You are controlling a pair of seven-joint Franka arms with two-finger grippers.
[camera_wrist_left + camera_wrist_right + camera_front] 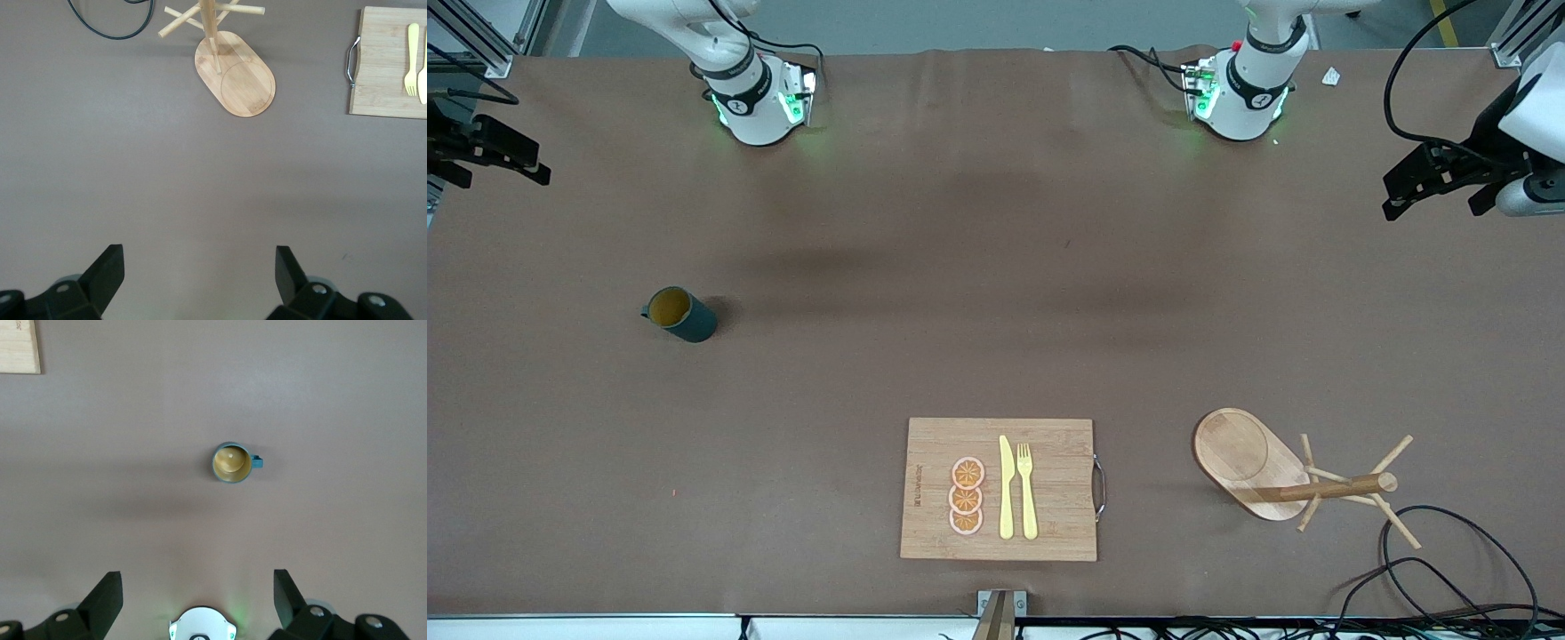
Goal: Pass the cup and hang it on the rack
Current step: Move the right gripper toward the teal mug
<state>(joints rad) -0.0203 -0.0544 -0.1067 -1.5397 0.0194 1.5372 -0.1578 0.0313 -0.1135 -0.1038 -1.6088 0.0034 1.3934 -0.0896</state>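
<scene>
A wide table [996,267] under a brown cloth fills the room's middle, with both robot bases along one long edge and loose black cables [1432,569] trailing off the corner by the rack. Take the wooden cutting board [1049,524] as the landmark: it lies flat near the front camera's edge, metal handle toward the left arm's end, carrying three orange slices [967,496], a yellow knife [1006,489] and a yellow fork [1027,489]. The rack [1249,462] stands beside the board toward the left arm's end, upright on its oval base, pegs bare. The cup [682,314] stands upright well away from the board, farther from the front camera and toward the right arm's end, touched by nothing. The left gripper [197,280] hangs high over bare cloth, fingers spread wide and empty. The right gripper [197,600] hangs over its own end, likewise spread and empty.
</scene>
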